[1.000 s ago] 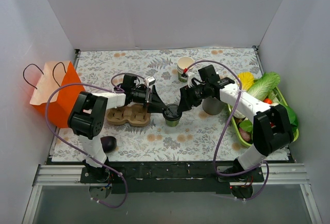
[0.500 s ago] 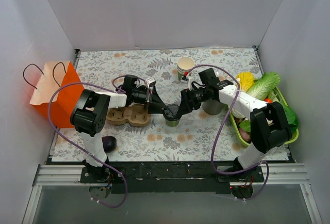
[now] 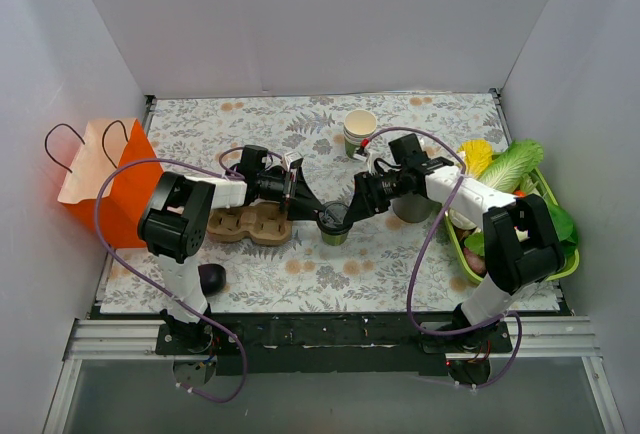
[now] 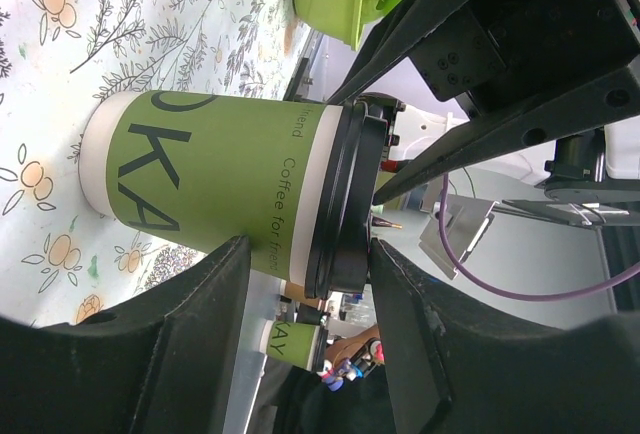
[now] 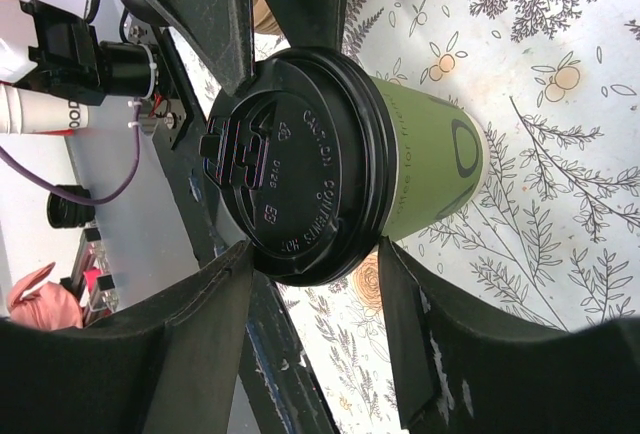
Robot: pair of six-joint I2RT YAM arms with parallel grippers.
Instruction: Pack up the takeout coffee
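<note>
The takeout coffee [image 3: 333, 222], a green paper cup with a black lid, stands upright on the floral table mat between both arms. My left gripper [image 3: 314, 210] reaches it from the left. In the left wrist view its jaws [image 4: 308, 254] are apart, one finger beside the cup wall [image 4: 210, 184] and the other level with the top of the lid. My right gripper [image 3: 352, 208] comes in from the right and above. Its open fingers flank the near rim of the lid [image 5: 290, 164], with the fingertips [image 5: 400, 284] at the rim's edge.
A brown cardboard cup carrier [image 3: 250, 224] lies just left of the cup, under the left arm. An orange paper bag [image 3: 105, 179] stands at the far left. A stack of lidless cups [image 3: 358, 129] is behind, a grey tumbler [image 3: 412, 206] under the right arm, and a green vegetable tray [image 3: 560, 254] at the right.
The right gripper has shifted slightly toward the front at the cup's lid and its jaws have narrowed a little. The left gripper and the cup have hardly moved.
</note>
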